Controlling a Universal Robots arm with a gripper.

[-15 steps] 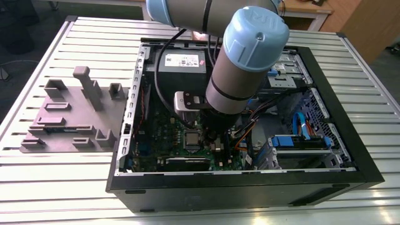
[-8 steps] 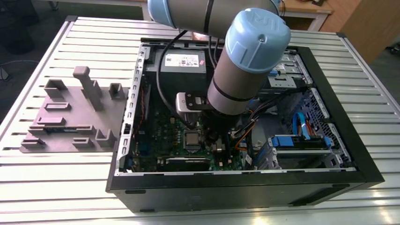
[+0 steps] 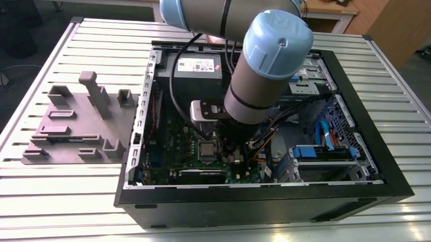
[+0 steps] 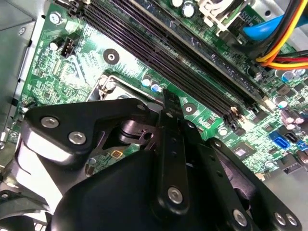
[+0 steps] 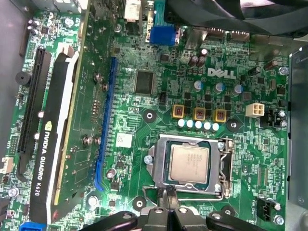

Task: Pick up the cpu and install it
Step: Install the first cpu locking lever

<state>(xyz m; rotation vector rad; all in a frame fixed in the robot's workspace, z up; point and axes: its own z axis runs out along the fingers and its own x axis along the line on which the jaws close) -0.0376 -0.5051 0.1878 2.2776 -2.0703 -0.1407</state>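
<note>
Slatted metal table (image 3: 60,186) carries one open computer case (image 3: 377,166); one cpu (image 5: 189,164) sits in its socket, the gripper (image 5: 168,195) pressed together just beside it.

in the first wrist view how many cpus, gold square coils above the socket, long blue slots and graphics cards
cpu: 1
gold square coils: 3
blue slot: 1
graphics card: 1
total: 6
</note>
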